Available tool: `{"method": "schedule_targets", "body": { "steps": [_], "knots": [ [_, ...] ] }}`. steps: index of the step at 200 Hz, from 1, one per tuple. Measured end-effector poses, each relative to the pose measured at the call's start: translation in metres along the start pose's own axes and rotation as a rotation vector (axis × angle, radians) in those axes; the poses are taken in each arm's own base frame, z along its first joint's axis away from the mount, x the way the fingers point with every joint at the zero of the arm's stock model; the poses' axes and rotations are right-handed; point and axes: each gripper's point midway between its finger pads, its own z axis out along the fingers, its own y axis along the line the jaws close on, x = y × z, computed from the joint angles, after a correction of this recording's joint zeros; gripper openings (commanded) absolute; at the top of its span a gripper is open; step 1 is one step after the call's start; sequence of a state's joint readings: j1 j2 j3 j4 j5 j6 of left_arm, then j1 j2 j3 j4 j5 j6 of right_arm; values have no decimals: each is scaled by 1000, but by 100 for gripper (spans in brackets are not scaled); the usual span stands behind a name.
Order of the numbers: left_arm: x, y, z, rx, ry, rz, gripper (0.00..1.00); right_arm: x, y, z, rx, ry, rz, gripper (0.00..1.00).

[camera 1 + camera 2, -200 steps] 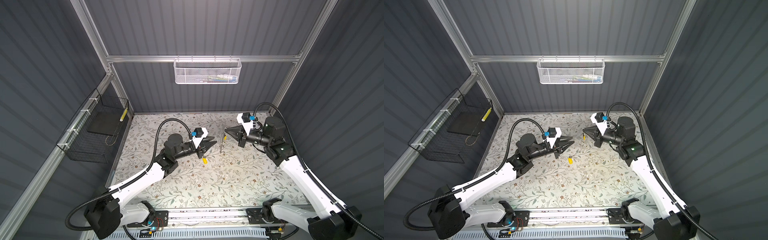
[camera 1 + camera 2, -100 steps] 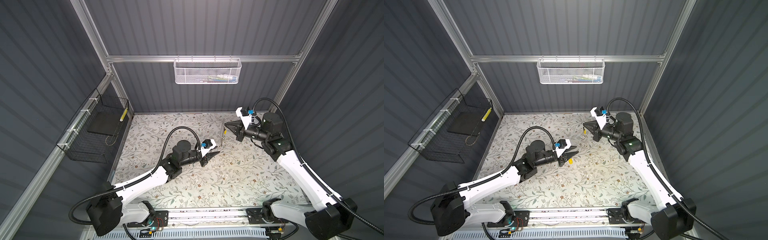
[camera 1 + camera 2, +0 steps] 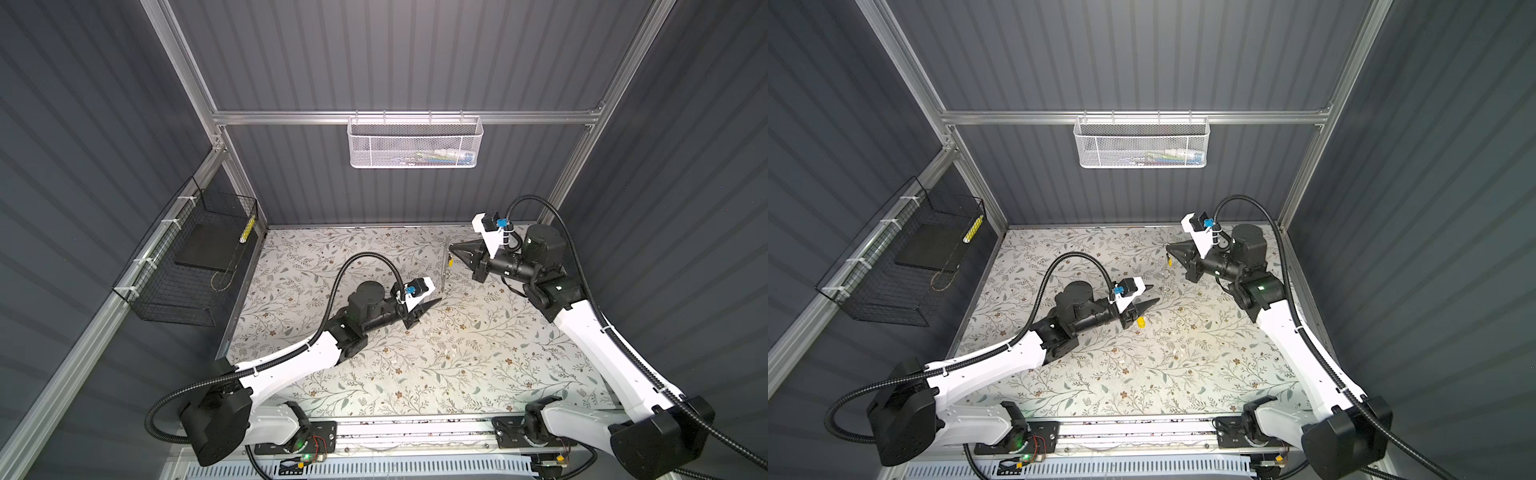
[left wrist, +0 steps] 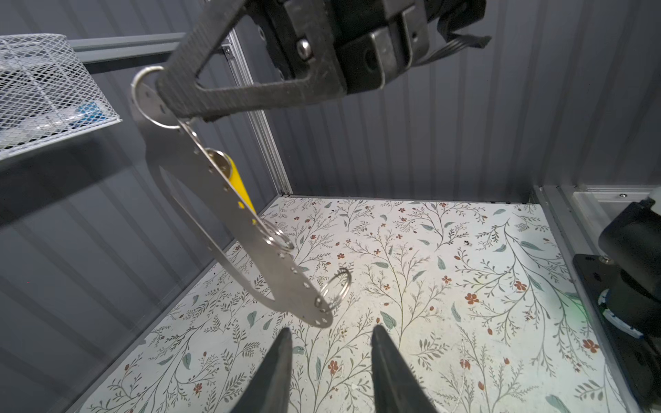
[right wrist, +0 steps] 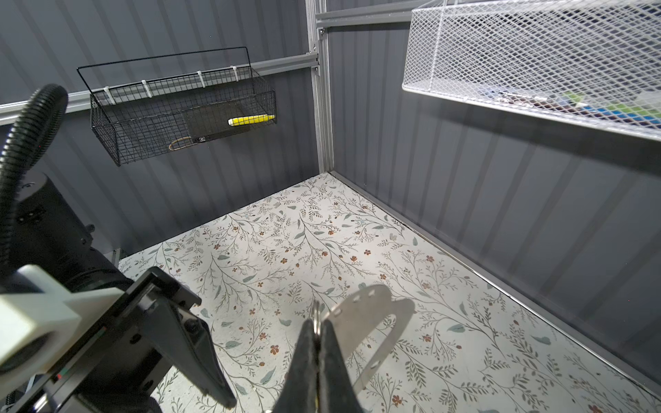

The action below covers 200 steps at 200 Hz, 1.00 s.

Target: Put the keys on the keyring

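Observation:
The keyring (image 4: pixel 229 214) is a flat silvery oval loop with small holes and split rings. It hangs upright above the table, seen edge-on in both top views (image 3: pixel 445 270) (image 3: pixel 1165 272). My right gripper (image 5: pixel 316 323) (image 3: pixel 451 249) is shut on its upper end. One yellow key (image 4: pixel 238 182) (image 3: pixel 450 262) hangs on the keyring. A second yellow key (image 3: pixel 1140 322) lies on the table just beside my left gripper (image 3: pixel 1148 307) (image 4: pixel 331 343). That gripper is open and holds nothing, low and just short of the keyring's bottom end.
A white mesh basket (image 3: pixel 415 145) hangs on the back wall. A black wire basket (image 3: pixel 195 266) with a yellow pen is fixed to the left wall. The floral table (image 3: pixel 457 365) spreads in front of both arms.
My left gripper has dropped toward the table and opened wider. My right gripper has carried the keyring slightly up and toward the back right.

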<state>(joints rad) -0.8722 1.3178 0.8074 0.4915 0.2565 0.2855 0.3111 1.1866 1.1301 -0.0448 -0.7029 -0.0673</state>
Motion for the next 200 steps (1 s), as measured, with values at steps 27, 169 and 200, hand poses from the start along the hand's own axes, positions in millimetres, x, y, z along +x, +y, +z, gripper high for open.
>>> {"method": "schedule_targets", "body": {
  "steps": [27, 169, 200],
  "knots": [
    [8, -3, 7, 16, 19, 4, 38, 0, 0, 0, 0, 0, 0, 0],
    [-7, -3, 12, 6, -44, 54, 32, 4, -2, 4, -5, 11, 10, 0],
    [-8, -2, 14, 5, -45, 61, 30, 4, -2, 4, -7, 11, 9, 0]
  ]
}}
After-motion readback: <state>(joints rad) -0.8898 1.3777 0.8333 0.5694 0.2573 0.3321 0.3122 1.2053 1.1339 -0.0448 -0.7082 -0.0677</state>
